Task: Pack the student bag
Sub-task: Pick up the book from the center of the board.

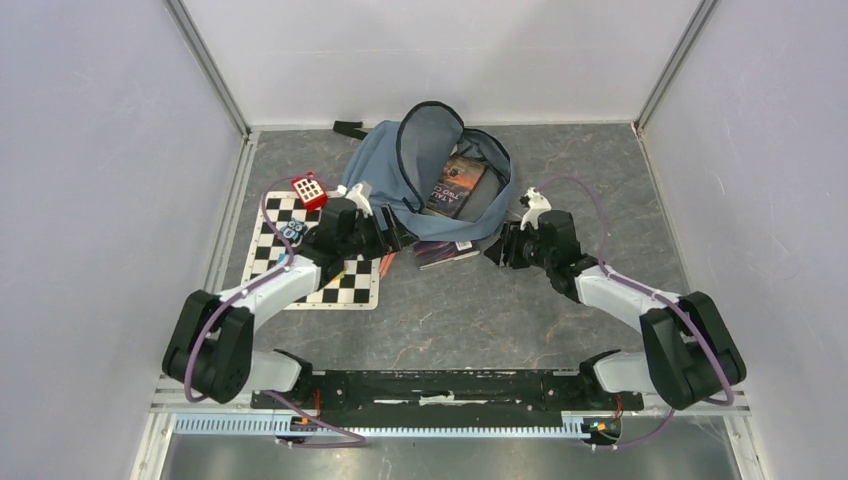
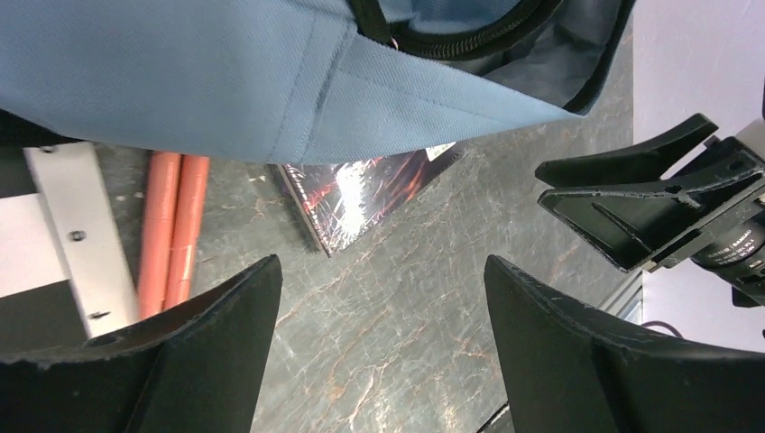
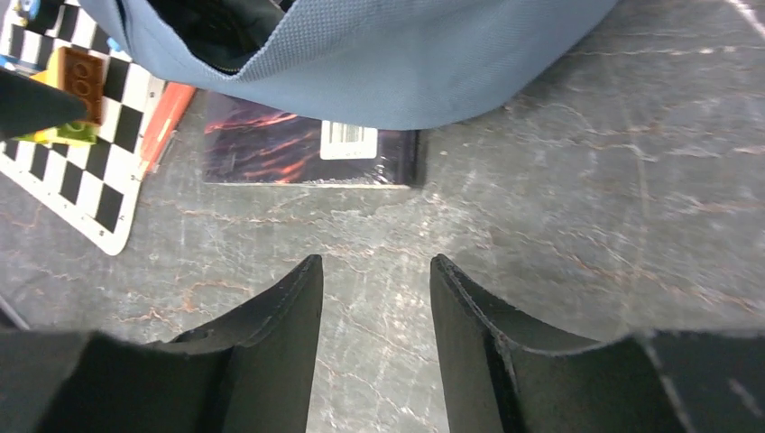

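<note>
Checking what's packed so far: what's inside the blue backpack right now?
One dark-covered book lies in the backpack's open main compartment. Anything beneath the book or deeper inside is hidden by the book and the fabric.

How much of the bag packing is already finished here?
Done: one book lies inside the open student bag. In hand: nothing; left gripper and right gripper are open near a second book partly under the bag. Left: that book and the orange sticks.

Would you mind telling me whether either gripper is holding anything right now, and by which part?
Nothing is held. The left gripper and the right gripper both stand open over the grey marbled tabletop, near the blue-grey fabric backpack.
</note>
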